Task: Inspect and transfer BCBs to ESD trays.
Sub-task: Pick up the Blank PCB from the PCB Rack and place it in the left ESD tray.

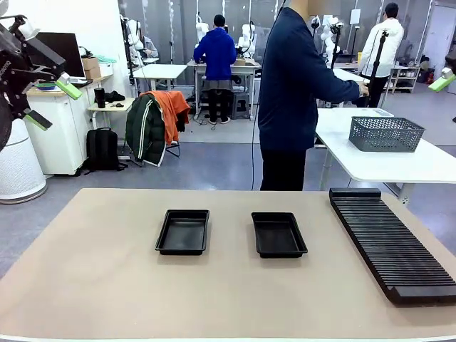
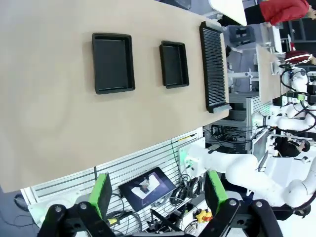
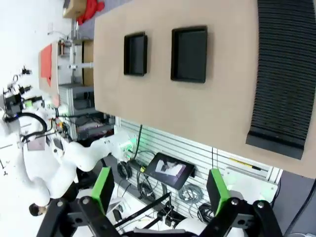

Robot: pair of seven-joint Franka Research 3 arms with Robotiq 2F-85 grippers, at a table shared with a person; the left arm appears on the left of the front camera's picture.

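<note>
Background of the room. A chair [image 1: 153,127] draped with orange and dark green jackets stands on the grey floor [image 1: 214,160]. Just left of the chair are a black backpack [image 1: 102,149] and a white cabinet [image 1: 60,135], which stands against the white wall [image 1: 92,25]. Behind the chair is a white desk [image 1: 162,70]. Far to the chair's right, a white table [image 1: 399,164] bears a grey wire-mesh basket [image 1: 385,134].

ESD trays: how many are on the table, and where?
2. The left tray lies left of centre; the right tray lies beside it, nearer the ribbed rack. None seems hidden.
</note>
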